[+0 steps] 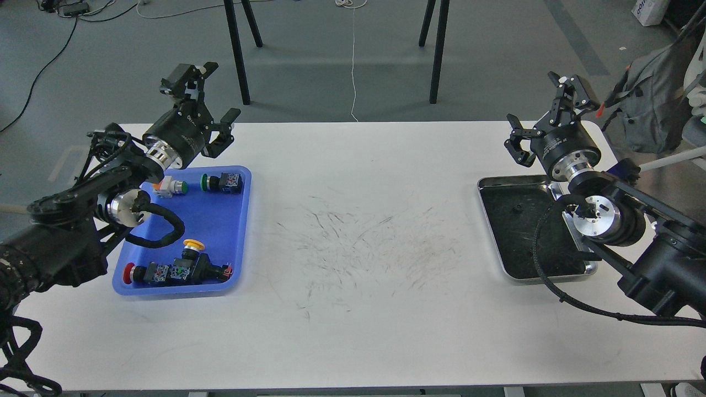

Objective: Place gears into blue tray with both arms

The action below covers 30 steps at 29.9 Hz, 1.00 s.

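The blue tray (pixel 220 220) lies on the left of the white table and holds several push-button switches. One tiny black gear (pixel 517 208) rests on the dark bottom of the steel tray (pixel 486 190) at the right. I cannot make out a second gear. My left gripper (pixel 207 100) hangs open above the blue tray's far edge, holding nothing. Above the far right corner of the steel tray, my right gripper (pixel 543 117) is open and empty too. Part of the steel tray is covered by my right arm and its cable.
In the blue tray lie a green-capped switch (pixel 220 182), an orange-and-white one (pixel 168 186), a yellow-capped one (pixel 193 246) and a red-capped one (pixel 132 273). The table's middle (pixel 358 237) is scuffed. Chair legs stand beyond the far edge.
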Available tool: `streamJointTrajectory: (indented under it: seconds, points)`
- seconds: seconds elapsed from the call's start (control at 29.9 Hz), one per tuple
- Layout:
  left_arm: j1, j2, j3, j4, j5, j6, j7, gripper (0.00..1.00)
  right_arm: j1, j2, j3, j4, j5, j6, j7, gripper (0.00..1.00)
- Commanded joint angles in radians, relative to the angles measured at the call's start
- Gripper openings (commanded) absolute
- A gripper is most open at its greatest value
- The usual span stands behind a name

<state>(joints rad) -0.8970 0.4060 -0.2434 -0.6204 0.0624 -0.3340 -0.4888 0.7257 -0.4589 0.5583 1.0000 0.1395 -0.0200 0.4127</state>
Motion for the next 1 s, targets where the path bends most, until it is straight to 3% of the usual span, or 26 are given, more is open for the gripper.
streamJointTrajectory:
  seconds: [0.0,0.43,0.6,0.97]
  points:
    - [0.000,0.002,0.001,-0.004,0.002,0.007,0.000,1.00,0.000,0.002,0.000,-0.001,0.000,0.000,0.000,0.99]
    - [0.003,0.001,0.010,-0.007,0.004,-0.003,0.000,1.00,0.001,-0.009,0.002,-0.001,0.000,0.003,0.001,0.99]
    - [0.007,0.004,0.010,-0.009,0.005,-0.003,0.000,1.00,0.003,-0.014,0.002,0.000,0.000,0.009,0.028,0.99]
    - [0.009,0.008,0.006,-0.009,0.004,0.001,0.000,1.00,0.084,-0.214,-0.155,0.091,-0.001,-0.002,-0.072,0.99]
